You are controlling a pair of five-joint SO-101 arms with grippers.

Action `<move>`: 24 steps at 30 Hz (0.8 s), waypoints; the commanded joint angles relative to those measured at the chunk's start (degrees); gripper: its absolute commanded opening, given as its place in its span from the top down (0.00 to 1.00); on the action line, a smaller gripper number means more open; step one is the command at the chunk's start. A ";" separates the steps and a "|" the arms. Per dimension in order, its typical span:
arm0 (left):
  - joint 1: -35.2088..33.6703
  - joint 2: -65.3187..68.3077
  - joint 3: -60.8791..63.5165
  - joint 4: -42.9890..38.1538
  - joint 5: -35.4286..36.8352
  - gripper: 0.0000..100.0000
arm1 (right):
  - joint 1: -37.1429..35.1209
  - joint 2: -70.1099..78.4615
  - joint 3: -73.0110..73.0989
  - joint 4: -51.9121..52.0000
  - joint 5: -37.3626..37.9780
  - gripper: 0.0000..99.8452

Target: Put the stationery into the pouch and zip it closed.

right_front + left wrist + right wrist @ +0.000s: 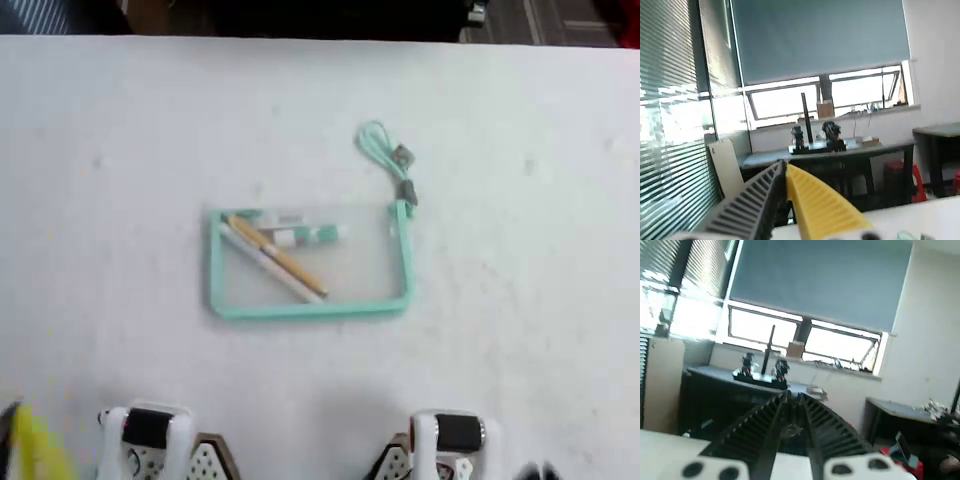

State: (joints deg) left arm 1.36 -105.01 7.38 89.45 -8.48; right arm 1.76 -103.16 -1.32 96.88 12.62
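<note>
A clear pouch (308,262) with mint-green trim lies flat in the middle of the white table. Inside it lie several pens (275,255), one yellow-brown and one white, slanted toward its left half. The zipper pull (407,192) sits at the pouch's upper right corner, and a mint cord (376,143) loops away from it. Both arms are folded back at the table's near edge, well short of the pouch. My left gripper (785,167), with one grey and one yellow finger, is shut on nothing and points up at the room. My right gripper (792,397) is likewise shut, holding nothing.
The arm bases (150,435) (450,440) stand at the table's near edge. A yellow part (35,450) shows at the near left corner. The wrist views look toward a window, desks and a red stool (902,177) in the room behind.
</note>
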 commanded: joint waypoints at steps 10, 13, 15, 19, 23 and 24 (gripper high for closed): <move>-0.40 0.84 12.66 0.18 -1.93 0.94 | 5.58 -0.04 9.23 -4.44 -0.53 0.98; -0.48 0.84 22.42 0.09 -1.93 0.88 | 5.49 -0.04 18.20 -8.13 -0.53 0.98; -0.66 0.84 29.27 -1.23 -1.93 0.83 | 5.49 -0.04 25.32 -11.38 -0.53 0.98; -0.66 0.84 39.56 -5.19 -1.93 0.79 | 5.41 -0.13 38.59 -19.91 -0.53 0.98; -0.66 0.84 46.95 -8.44 -1.49 0.79 | 2.15 -0.13 48.53 -25.27 -0.53 0.98; -0.66 0.84 48.97 -9.49 -1.41 0.79 | -0.57 -0.13 50.73 -25.89 -0.53 0.98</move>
State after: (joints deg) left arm 1.27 -104.92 50.55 84.26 -10.07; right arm 5.71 -102.99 44.22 74.37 12.62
